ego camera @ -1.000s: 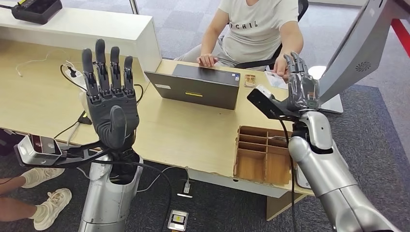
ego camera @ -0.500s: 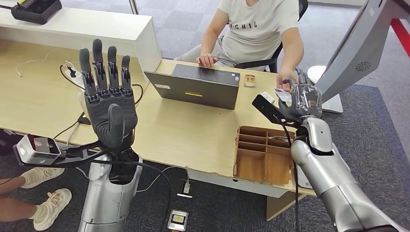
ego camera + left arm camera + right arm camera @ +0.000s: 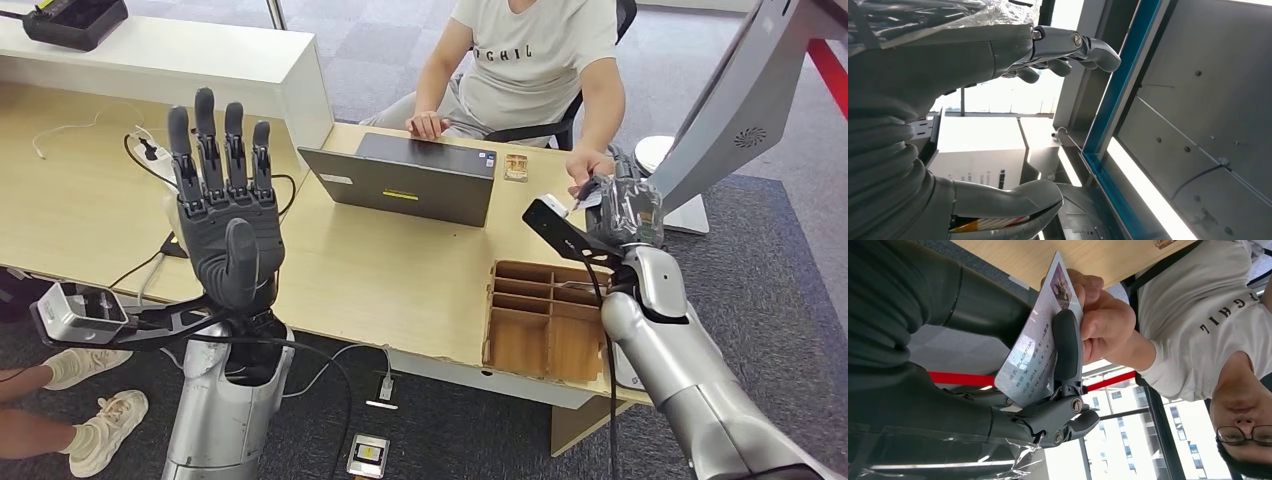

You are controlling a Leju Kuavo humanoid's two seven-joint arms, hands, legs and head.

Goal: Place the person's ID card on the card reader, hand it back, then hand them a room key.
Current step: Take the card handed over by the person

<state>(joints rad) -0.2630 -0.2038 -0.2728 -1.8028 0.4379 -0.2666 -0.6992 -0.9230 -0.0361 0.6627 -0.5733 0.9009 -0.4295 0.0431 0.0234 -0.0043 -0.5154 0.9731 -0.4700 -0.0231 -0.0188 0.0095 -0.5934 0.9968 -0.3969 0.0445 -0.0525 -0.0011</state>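
The right hand (image 3: pixel 1013 375) had curled onto the ID card (image 3: pixel 1035 355) beyond the wooden organizer (image 3: pixel 545 318), the person's hand (image 3: pixel 1103 322) holding it too; tugging early could drop it. The left hand (image 3: pixel 225 200) hung spread, empty.

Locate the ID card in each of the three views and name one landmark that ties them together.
Head view: the ID card sits far right on the table side, between the right hand and the person's hand.
Right wrist view: the card stands mid-picture, a dark finger across it.
Left wrist view: not in it.
Shared landmark: the person's hand holding the card's far end.
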